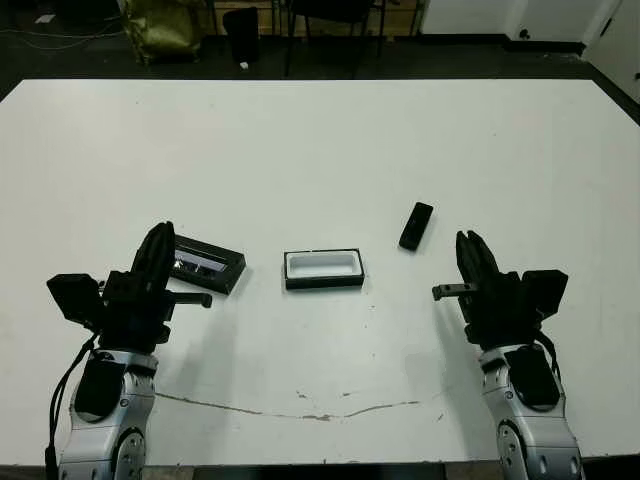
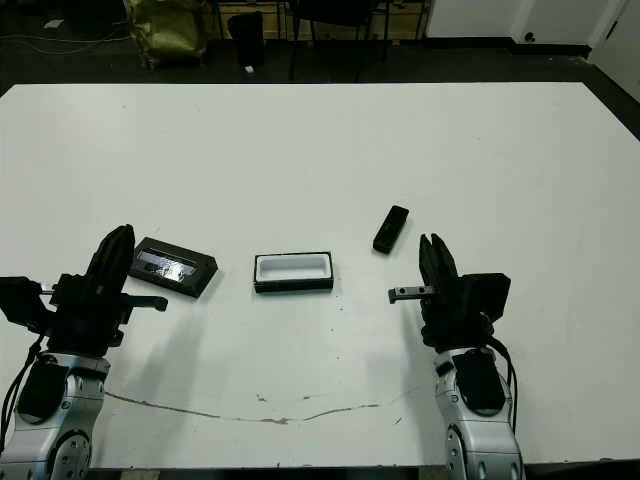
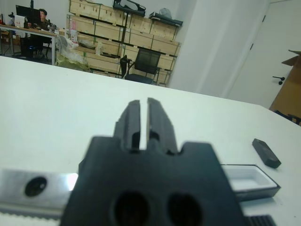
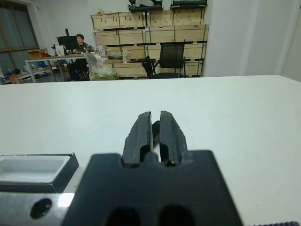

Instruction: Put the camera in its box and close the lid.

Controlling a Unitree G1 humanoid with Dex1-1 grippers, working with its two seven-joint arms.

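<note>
On the white desk [image 1: 320, 140], the left claw [image 1: 158, 247] hovers low at the near left, its two black fingers pressed almost together with only a thin slit between them, and it has nothing in its hold. Just beside its tip lies the lid [image 1: 208, 265], flat on the desk and turned at a slant, its glossy strip facing up. To the right of the lid, near the middle, sits the box [image 1: 323, 269], open, its white lining showing and nothing in it. Further right and a little farther back lies the camera [image 1: 416, 226], angled, apart from the box. At the near right the right claw [image 1: 474, 256] is held above the desk just short of the camera, fingers likewise nearly closed and gripping nothing.
</note>
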